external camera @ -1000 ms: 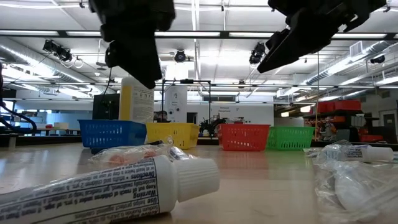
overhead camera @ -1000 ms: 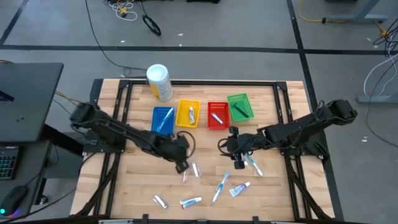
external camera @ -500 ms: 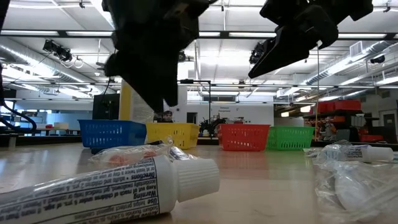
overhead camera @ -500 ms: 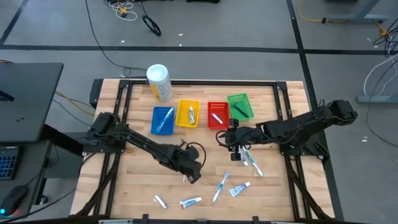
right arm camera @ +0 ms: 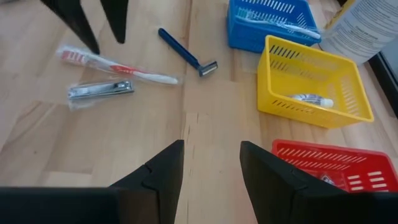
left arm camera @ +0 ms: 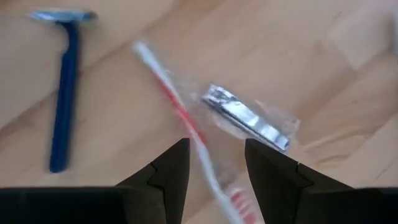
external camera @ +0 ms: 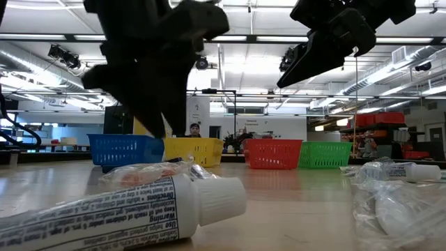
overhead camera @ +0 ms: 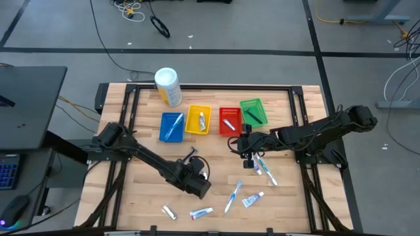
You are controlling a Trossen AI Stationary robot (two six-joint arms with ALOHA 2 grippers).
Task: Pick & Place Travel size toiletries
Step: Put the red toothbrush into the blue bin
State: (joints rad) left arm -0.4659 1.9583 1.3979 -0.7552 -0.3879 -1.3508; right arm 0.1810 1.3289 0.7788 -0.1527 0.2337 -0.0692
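My left gripper (overhead camera: 197,182) hangs open just above a red-and-white toothbrush (left arm camera: 180,118) in a clear wrapper, which runs between its fingers in the left wrist view. A wrapped nail clipper (left arm camera: 245,118) lies beside the toothbrush, and a blue razor (left arm camera: 62,93) lies a little farther off. All three lie flat on the wood. The right wrist view shows the same toothbrush (right arm camera: 112,64), clipper (right arm camera: 99,90) and razor (right arm camera: 186,56). My right gripper (overhead camera: 244,149) is open and holds nothing, in the air in front of the red basket (overhead camera: 230,120). More toothpaste tubes (overhead camera: 201,212) and a blue toothbrush (overhead camera: 231,196) lie near the front edge.
Blue (overhead camera: 172,126), yellow (overhead camera: 198,120), red and green (overhead camera: 253,111) baskets stand in a row at the back, each with an item inside. A white-and-yellow canister (overhead camera: 168,86) stands behind them. A toothpaste tube (external camera: 139,209) lies close to the low camera. Wrapped items (overhead camera: 264,169) lie below my right gripper.
My left gripper has moved toward the table's near edge and down, rolling about its own line, and now hangs over the red toothbrush and the clipper. My right gripper has shifted a little toward the baskets. Neither has opened or shut, and no item has moved.
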